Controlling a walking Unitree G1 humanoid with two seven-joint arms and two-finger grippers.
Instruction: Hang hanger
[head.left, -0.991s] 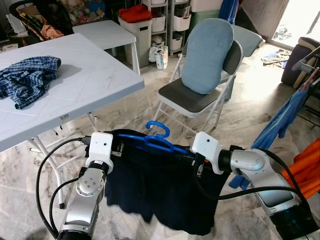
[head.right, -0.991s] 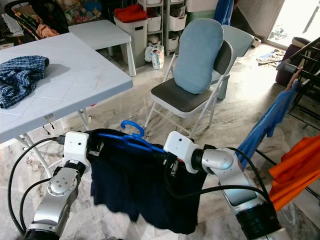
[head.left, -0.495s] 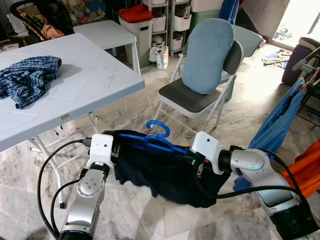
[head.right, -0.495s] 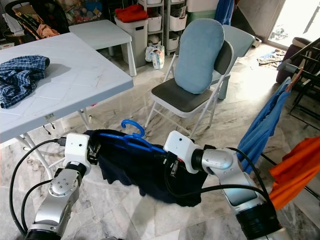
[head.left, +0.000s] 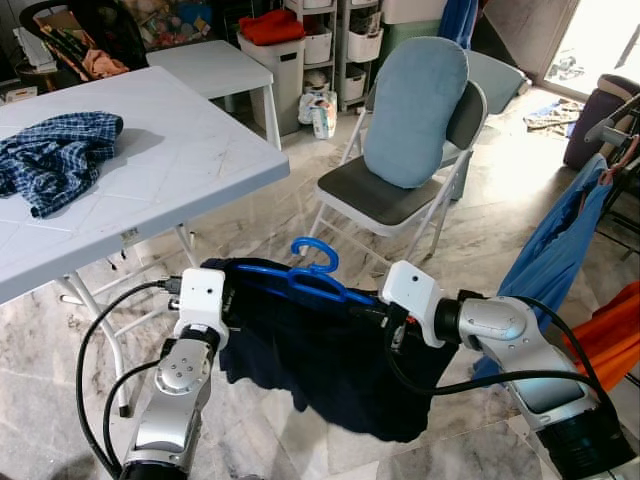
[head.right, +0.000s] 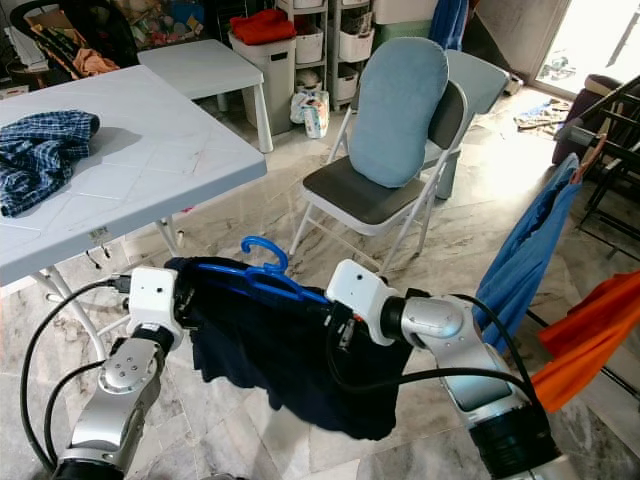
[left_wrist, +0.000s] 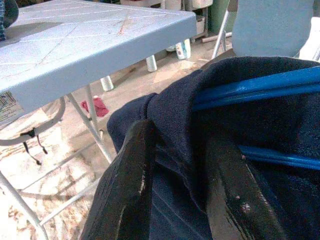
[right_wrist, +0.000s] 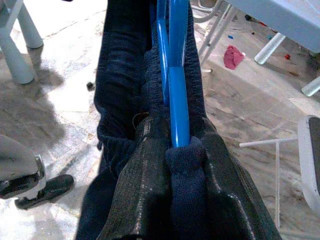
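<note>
- Both sets of jaws are closed on cloth and plastic: the left gripper (left_wrist: 182, 185) pinches one end of a blue plastic hanger (head.left: 310, 283) through the fold of a dark navy garment (head.left: 335, 365) draped over it, and the right gripper (right_wrist: 172, 170) clamps the other end, the blue bar running out between its black fingers (right_wrist: 142, 185).
- Stretched level between the two silver arms, the hanger is held in mid-air above a pale marble floor (head.left: 270, 215), its hook (head.left: 315, 253) standing upright midway between the grippers.
- Below the bar, the navy garment hangs in loose folds, reaching lowest on the robot's right.
- Behind the left arm stands a white folding table (head.left: 180, 150), a blue checked shirt (head.left: 55, 155) crumpled near its far left edge.
- Straight ahead sits a grey folding chair (head.left: 385, 195) with a light blue cushion (head.left: 415, 110) propped against its back.
- At the right, a blue cloth (head.left: 565, 250) and an orange cloth (head.left: 610, 335) hang from a drying rack (head.left: 615, 120).
</note>
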